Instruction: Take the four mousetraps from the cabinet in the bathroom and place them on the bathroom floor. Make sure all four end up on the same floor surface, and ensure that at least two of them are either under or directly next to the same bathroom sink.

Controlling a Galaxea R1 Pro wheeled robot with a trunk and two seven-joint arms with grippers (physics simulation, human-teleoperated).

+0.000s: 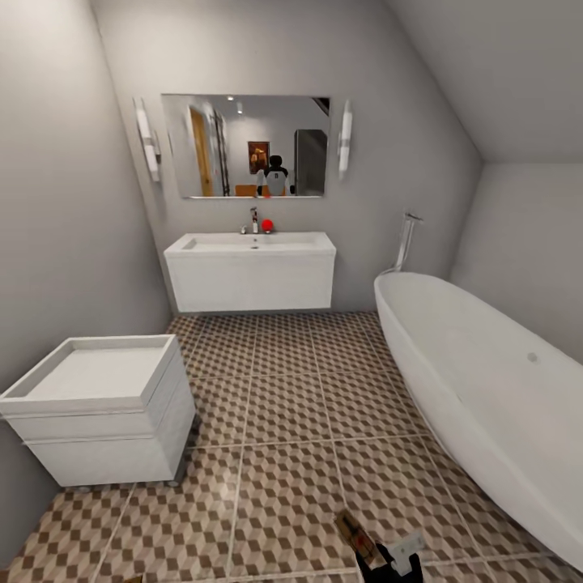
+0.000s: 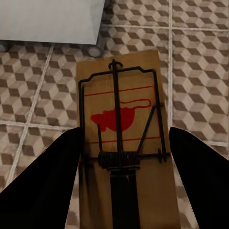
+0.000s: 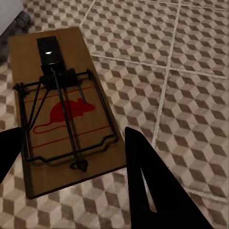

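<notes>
Two mousetraps in view, one per arm. Left gripper (image 2: pixel 125 131): jaws set to the board's width, closed on the long edges of the left mousetrap (image 2: pixel 124 119). Its board pokes out past the fingertips (image 2: pixel 71 143) with the wire bar and red mouse print facing up. Below it we see the bathroom floor (image 2: pixel 200 71) and a caster (image 2: pixel 95 50) of the white drawer unit (image 2: pixel 52 19).

Right gripper (image 3: pixel 74 130): jaws likewise clamped across the right mousetrap (image 3: pixel 62 109), one finger (image 3: pixel 152 191) on each side of the board, print side up. Another caster (image 3: pixel 23 18) sits near that trap's far end. We cannot tell whether either board touches the tiles.

In the head view the right gripper (image 1: pixel 401 559) and right mousetrap (image 1: pixel 352 526) sit at the near edge of the bathroom floor (image 1: pixel 283 389), between the white drawer unit (image 1: pixel 105 421) and the bathtub (image 1: pixel 486 380).

The sink (image 1: pixel 251 243) is at the far edge of the floor against the back wall, on its hung vanity (image 1: pixel 251 283), with a faucet (image 1: pixel 253 219) and a small red item (image 1: pixel 267 225) on top and a mirror (image 1: pixel 243 146) above. It is well apart from that trap.
</notes>
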